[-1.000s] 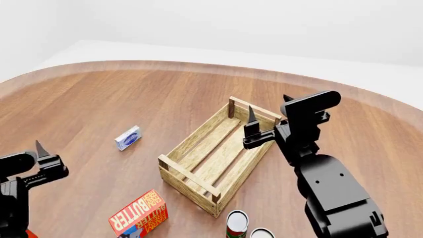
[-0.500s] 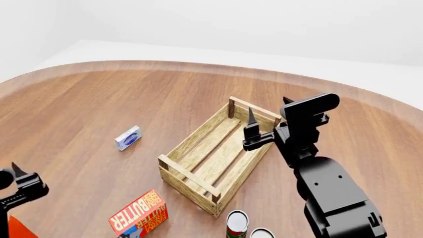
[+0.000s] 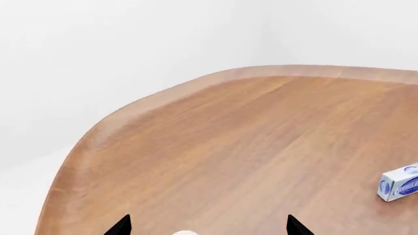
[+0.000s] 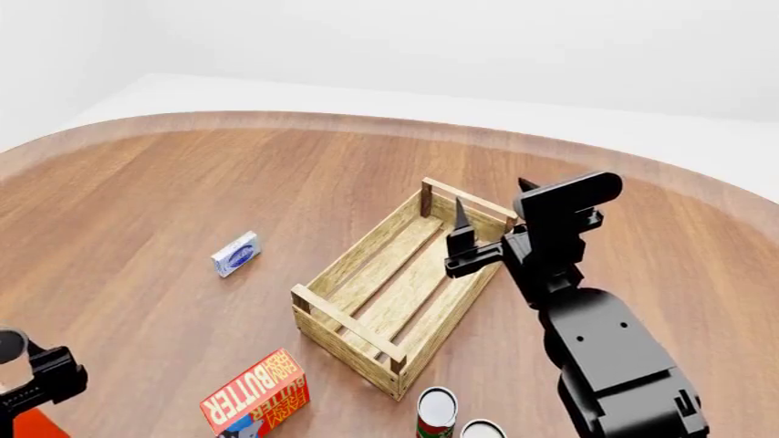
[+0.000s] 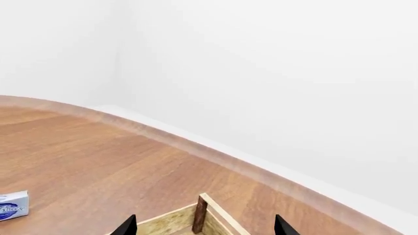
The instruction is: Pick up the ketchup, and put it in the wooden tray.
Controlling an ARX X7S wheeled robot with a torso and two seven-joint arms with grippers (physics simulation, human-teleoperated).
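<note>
The ketchup shows only as an orange-red sliver (image 4: 33, 426) at the bottom left corner of the head view, under my left gripper (image 4: 36, 367). In the left wrist view its white cap (image 3: 185, 232) peeks in at the frame edge, between the wide-apart tips of the open left gripper (image 3: 205, 226). I cannot tell if they touch it. The wooden tray (image 4: 327, 276), a light slatted crate, stands mid-table. My right gripper (image 4: 493, 195) is open and empty, hovering over the tray's far corner post (image 5: 201, 214); its tips (image 5: 204, 226) straddle that post in the right wrist view.
A red-orange butter box (image 4: 255, 394) lies in front of the tray. A small blue-and-white box (image 4: 236, 253) lies to its left and shows in both wrist views (image 3: 400, 182) (image 5: 11, 205). Two cans (image 4: 436, 411) stand at the near right. The table's rounded edge (image 3: 78, 147) runs close by.
My left gripper has dropped lower and toward the near left corner, down over the ketchup. The right arm has barely shifted.
</note>
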